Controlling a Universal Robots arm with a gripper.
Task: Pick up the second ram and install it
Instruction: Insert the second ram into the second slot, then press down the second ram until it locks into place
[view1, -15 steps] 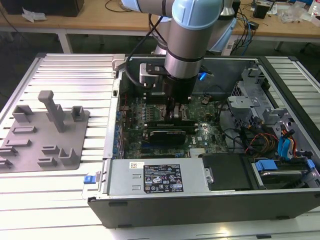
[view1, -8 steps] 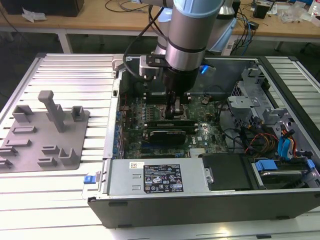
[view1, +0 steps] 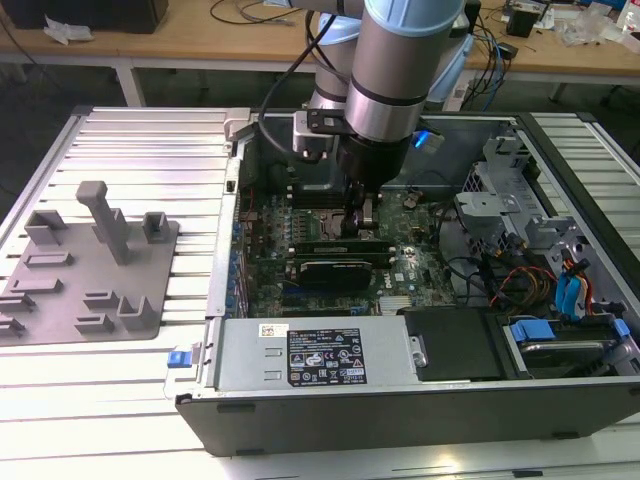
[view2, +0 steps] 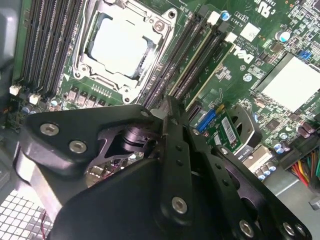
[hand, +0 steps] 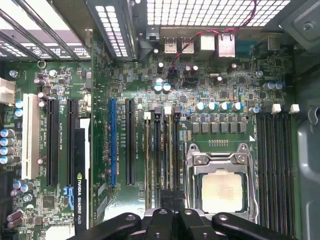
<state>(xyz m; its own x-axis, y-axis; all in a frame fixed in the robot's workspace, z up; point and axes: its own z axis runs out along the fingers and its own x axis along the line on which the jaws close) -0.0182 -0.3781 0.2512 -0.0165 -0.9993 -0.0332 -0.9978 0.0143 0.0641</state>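
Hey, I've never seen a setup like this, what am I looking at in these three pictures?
This is a robot arm reaching down into an open desktop computer case lying on a slatted metal table. The exterior view is taken from off the arm. Both wrist views come from cameras riding on the arm, looking down past its black gripper at the green motherboard. There you see the square processor socket with long memory slots beside it. The gripper sits right over those slots; whether it holds a memory stick can't be told. At the exterior view's left lies a grey tray of holders.
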